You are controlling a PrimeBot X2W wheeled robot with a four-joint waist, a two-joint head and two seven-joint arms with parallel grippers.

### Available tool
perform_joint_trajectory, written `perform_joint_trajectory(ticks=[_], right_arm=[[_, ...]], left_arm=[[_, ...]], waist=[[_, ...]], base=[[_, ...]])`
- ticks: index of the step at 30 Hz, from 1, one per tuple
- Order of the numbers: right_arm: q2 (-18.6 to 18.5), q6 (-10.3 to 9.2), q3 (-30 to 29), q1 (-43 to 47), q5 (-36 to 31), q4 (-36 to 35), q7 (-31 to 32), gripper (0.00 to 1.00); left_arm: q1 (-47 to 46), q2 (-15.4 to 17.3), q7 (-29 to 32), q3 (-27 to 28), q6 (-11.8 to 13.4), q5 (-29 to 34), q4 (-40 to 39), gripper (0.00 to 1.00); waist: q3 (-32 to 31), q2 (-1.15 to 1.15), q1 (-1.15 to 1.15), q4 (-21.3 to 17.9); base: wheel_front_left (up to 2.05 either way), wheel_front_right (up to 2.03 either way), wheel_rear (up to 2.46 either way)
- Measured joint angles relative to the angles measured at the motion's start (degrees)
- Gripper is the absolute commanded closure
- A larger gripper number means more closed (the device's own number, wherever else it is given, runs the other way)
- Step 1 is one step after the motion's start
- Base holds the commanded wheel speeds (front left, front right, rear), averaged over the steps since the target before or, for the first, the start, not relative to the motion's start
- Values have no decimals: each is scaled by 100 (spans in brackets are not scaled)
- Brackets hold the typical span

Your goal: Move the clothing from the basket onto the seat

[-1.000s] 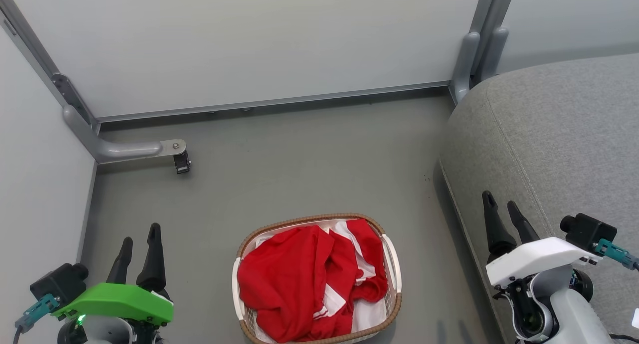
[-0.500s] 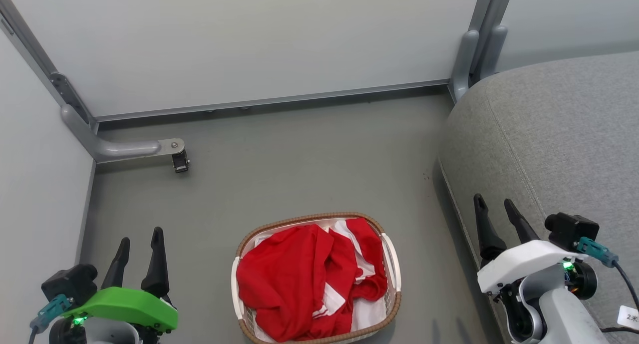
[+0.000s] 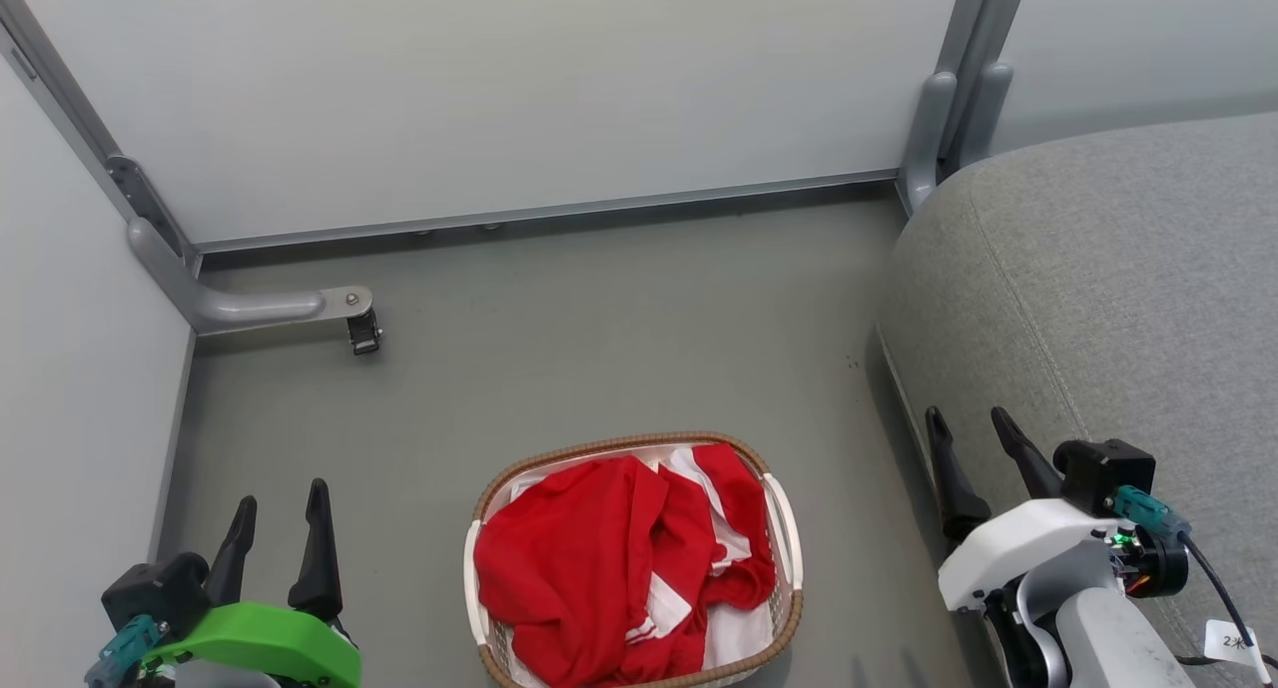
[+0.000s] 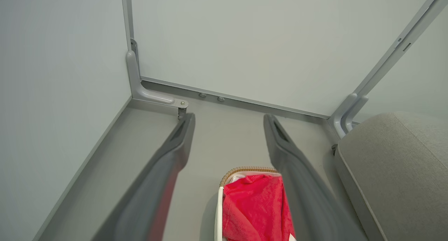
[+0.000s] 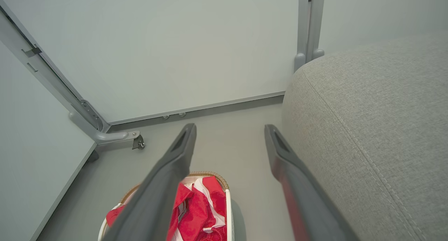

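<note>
Pale partition walls close off a grey floor (image 3: pixel 599 319), where the basket (image 3: pixel 619 440) stands near the seat (image 3: pixel 1098 269) on the robot's right. The clothing (image 3: pixel 579 568) lies heaped inside the basket, none of it on the seat yet. The left hand (image 3: pixel 282 495) and right hand (image 3: pixel 966 414) hang with fingers apart, empty. The fabric looks light, soft and limp. A pinch on a raised fold near the heap's top should lift it, though it will likely trail.
</note>
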Motion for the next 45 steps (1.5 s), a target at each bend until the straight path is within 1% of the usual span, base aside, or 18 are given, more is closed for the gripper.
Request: perform_joint_trajectory(ticks=[15, 30, 39, 45], right_arm=[[-3, 0, -32, 41, -694, 155, -186, 0], [-7, 0, -24, 87, -1321, 294, -358, 0], [-9, 1, 34, -99, -1666, 220, -447, 0], [-12, 1, 96, -381, -1857, 48, -503, 0]], left_arm=[[162, -76, -183, 135, -1, 637, 25, 0], [253, -74, -360, 89, -4, 1229, 93, 0], [201, 14, -448, -122, -7, 1416, 43, 0], [-118, 140, -510, -372, -12, 1512, 22, 0]], waist=[[-5, 0, 0, 25], [95, 0, 0, 2], [411, 0, 0, -19], [829, 0, 0, -73]], base=[[0, 0, 0], [0, 0, 0], [0, 0, 0], [0, 0, 0]])
